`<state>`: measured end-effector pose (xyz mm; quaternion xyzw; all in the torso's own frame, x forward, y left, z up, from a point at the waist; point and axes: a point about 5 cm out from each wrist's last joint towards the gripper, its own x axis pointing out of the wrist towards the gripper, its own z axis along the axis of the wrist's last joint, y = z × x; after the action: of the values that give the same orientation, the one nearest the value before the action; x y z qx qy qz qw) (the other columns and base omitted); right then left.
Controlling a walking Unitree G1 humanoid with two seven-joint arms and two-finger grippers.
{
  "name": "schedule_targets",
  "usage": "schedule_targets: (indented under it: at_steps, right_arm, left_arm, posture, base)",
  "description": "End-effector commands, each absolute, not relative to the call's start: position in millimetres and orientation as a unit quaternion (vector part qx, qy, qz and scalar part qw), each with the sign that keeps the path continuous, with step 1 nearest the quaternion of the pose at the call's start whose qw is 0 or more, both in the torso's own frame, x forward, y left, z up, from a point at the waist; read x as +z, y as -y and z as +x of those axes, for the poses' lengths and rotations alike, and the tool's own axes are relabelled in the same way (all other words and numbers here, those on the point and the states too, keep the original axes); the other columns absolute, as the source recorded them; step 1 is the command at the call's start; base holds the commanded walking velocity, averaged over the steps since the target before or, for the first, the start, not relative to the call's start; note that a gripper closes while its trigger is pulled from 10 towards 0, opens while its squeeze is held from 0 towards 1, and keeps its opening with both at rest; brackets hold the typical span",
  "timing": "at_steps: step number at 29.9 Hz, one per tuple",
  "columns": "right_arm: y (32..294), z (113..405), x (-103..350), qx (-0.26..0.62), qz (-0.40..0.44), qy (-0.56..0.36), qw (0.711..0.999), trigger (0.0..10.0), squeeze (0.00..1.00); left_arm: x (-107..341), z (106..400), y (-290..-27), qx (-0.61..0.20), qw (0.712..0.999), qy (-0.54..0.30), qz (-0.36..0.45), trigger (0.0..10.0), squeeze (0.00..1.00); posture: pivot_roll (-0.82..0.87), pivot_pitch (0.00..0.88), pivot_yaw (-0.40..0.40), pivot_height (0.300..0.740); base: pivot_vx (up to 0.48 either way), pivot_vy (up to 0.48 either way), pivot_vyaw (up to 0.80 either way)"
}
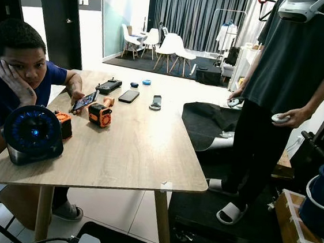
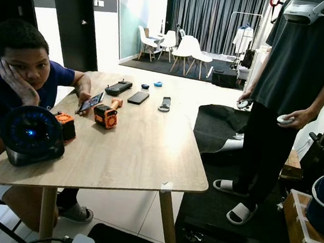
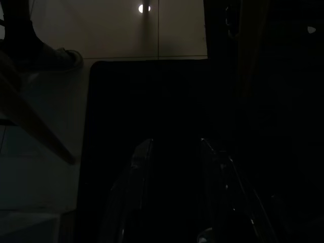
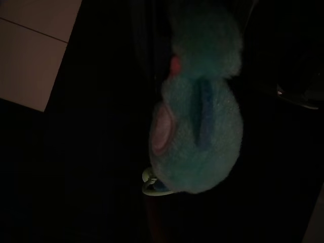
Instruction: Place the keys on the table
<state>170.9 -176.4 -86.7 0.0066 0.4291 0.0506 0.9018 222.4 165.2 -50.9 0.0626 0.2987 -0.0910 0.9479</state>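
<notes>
A fluffy teal plush keychain (image 4: 197, 106) hangs in the right gripper's clenched hold (its fingers hidden in darkness), while the left gripper (image 3: 174, 152) hangs idle, fingers parted, beside the table (image 1: 141, 154).

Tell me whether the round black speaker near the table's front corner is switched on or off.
On. The speaker on the table shows a blue glow at the centre of its round face, seen in both eye views.

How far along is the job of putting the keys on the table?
Done: nothing yet; the wooden table carries phones and gadgets, but not the keychain. In hand: a fluffy teal keychain with a pale ring hangs close before the right wrist camera. The left tool hangs idle and open. Left: bring the keychain over the tabletop and set it down.
</notes>
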Motion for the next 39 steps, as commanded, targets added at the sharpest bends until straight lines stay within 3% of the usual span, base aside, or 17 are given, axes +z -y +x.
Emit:
schedule_targets:
  at_steps: [1, 11, 39]
  right_arm:
    - [176.0, 168.7, -87.7, 0.049, 0.004, -0.431, 0.901, 10.0, 0.0]
    - [179.2, 173.4, -83.7, 0.03, -0.001, -0.404, 0.914, 10.0, 0.0]
    - [174.3, 177.7, -82.0, 0.026, 0.005, -0.395, 0.918, 10.0, 0.0]
  left_arm:
    - [-53.1, 218.7, -172.2, -0.089, 0.945, -0.306, 0.073, 10.0, 0.0]
    - [-52.4, 221.1, -167.2, -0.088, 0.946, -0.303, 0.07, 10.0, 0.0]
    - [-49.9, 224.8, -165.1, -0.083, 0.95, -0.294, 0.061, 10.0, 0.0]
  posture:
    - [0.06, 0.0, -0.016, 0.74]
    - [0.05, 0.0, -0.006, 0.74]
    - [0.06, 0.0, 0.006, 0.74]
  base:
    - [0.0, 0.0, 0.0]
    - [0.0, 0.0, 0.0]
    - [0.0, 0.0, 0.0]
